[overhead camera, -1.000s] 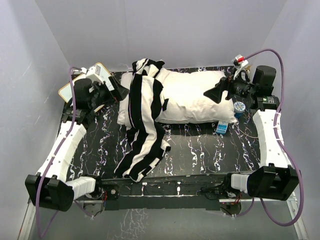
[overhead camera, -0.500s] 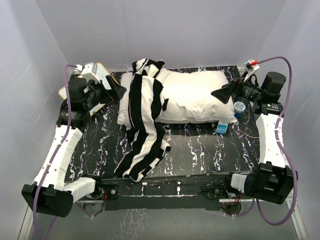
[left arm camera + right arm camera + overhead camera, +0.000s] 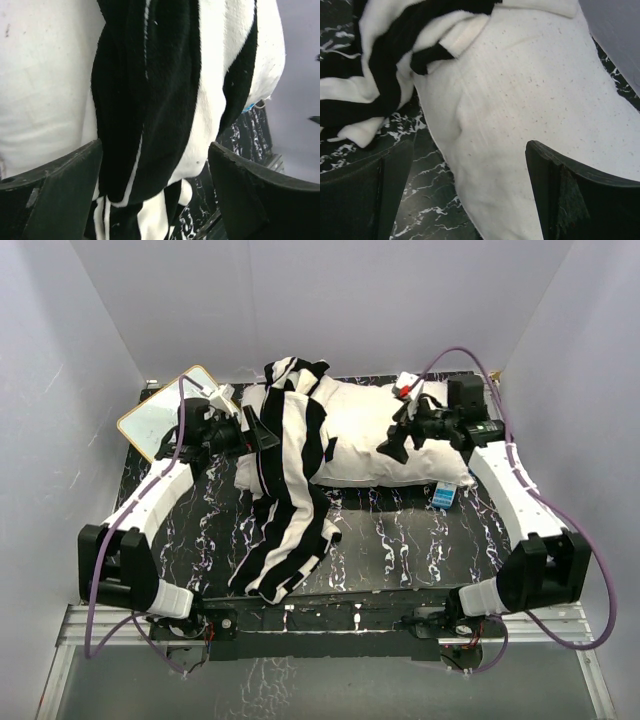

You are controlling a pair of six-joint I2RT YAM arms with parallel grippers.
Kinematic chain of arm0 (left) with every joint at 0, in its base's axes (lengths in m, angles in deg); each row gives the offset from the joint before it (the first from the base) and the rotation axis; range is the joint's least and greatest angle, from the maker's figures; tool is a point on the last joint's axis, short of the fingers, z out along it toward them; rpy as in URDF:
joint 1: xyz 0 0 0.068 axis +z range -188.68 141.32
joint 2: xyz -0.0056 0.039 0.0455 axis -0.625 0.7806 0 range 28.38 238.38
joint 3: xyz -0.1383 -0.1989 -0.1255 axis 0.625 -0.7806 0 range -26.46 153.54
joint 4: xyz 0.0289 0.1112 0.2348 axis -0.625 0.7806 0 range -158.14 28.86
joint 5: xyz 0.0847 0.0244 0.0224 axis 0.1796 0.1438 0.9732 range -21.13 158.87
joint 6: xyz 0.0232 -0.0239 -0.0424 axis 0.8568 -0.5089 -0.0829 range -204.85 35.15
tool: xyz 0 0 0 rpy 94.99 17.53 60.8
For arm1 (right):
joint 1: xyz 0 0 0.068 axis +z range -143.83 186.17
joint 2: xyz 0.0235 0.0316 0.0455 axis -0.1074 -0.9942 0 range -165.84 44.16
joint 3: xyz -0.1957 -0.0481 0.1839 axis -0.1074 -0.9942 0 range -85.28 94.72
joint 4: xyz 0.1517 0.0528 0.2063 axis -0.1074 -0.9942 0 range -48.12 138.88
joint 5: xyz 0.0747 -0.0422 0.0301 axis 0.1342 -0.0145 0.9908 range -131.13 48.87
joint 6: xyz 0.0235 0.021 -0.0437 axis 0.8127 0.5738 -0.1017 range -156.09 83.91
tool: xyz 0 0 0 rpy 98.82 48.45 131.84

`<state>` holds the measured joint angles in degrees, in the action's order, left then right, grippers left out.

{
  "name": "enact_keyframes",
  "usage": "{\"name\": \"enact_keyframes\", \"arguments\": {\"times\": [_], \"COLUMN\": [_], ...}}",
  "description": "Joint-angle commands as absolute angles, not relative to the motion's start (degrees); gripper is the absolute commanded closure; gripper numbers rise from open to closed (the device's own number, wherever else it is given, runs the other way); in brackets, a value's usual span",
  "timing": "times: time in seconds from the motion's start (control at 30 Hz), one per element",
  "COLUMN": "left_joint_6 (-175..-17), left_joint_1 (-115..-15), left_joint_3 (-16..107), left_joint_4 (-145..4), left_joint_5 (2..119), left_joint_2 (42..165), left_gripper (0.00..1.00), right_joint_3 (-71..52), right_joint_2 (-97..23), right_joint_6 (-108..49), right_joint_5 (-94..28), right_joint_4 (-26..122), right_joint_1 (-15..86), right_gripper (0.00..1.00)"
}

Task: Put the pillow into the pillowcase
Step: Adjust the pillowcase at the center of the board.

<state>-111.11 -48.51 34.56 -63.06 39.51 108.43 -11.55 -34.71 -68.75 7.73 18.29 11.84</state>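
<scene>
Pillowcase (image 3: 150,75) drapes directly before left end effector (image 3: 155,150).

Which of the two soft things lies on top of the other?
The black-and-white striped pillowcase; it is draped across the plain white pillow, which lies under it.

No legible text, label, brand or number anywhere.

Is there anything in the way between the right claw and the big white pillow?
No, nothing visible. The right gripper is open, close over bare fabric of the pillow. The striped pillowcase lies draped over its other end.
</scene>
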Motion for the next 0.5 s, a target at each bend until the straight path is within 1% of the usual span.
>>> {"name": "enact_keyframes", "arguments": {"times": [0.0, 0.1, 0.13, 0.17, 0.2, 0.23, 0.27, 0.3, 0.33, 0.37, 0.4, 0.43, 0.47], "left_joint_6": [-118.0, -119.9, -119.3, -118.2, -115.7, -113.4, -110.6, -108.0, -105.7, -103.4, -101.5, -99.9, -98.5], "left_joint_1": [-48.3, -48.9, -49.0, -49.1, -49.1, -49.1, -49.1, -49.0, -49.1, -49.0, -48.9, -48.9, -48.9], "left_joint_3": [34.0, 35.0, 36.2, 37.8, 40.3, 42.2, 43.9, 45.2, 46.1, 46.9, 47.4, 47.8, 47.8], "left_joint_4": [-71.4, -73.0, -71.8, -70.0, -66.1, -62.6, -59.1, -55.9, -53.3, -50.8, -48.4, -46.1, -43.9], "left_joint_5": [34.3, 32.6, 32.5, 32.6, 33.5, 35.7, 38.5, 42.0, 45.1, 47.8, 50.3, 52.6, 54.8], "left_joint_2": [111.2, 113.5, 113.8, 114.0, 113.5, 112.7, 111.7, 110.4, 109.2, 107.8, 107.1, 105.4, 104.1], "left_gripper": [0.23, 0.50, 0.59, 0.70, 0.84, 0.96, 1.00, 1.00, 1.00, 1.00, 1.00, 1.00, 1.00], "right_joint_3": [-9.9, -12.0, -12.4, -13.0, -13.3, -13.6, -13.6, -13.7, -13.7, -13.7, -13.7, -13.8, -13.8], "right_joint_2": [-38.3, -41.2, -41.8, -42.4, -42.7, -43.0, -43.4, -43.6, -43.8, -43.9, -43.8, -43.7, -43.4], "right_joint_6": [-75.7, -74.8, -74.0, -73.1, -72.1, -71.1, -70.5, -70.1, -69.8, -69.3, -69.0, -68.8, -68.5], "right_joint_5": [-8.8, -16.6, -18.4, -19.4, -20.1, -20.5, -21.0, -21.7, -22.9, -24.3, -25.8, -26.6, -27.0], "right_joint_4": [21.4, 26.2, 27.7, 29.0, 30.1, 31.1, 31.6, 32.0, 32.6, 33.2, 33.8, 34.1, 34.4], "right_joint_1": [15.9, 19.1, 19.8, 20.0, 20.0, 20.0, 20.0, 20.0, 20.1, 20.0, 20.0, 19.8, 19.4], "right_gripper": [0.02, 0.02, 0.01, 0.03, 0.07, 0.14, 0.26, 0.38, 0.60, 0.78, 0.89, 0.92, 0.92]}}
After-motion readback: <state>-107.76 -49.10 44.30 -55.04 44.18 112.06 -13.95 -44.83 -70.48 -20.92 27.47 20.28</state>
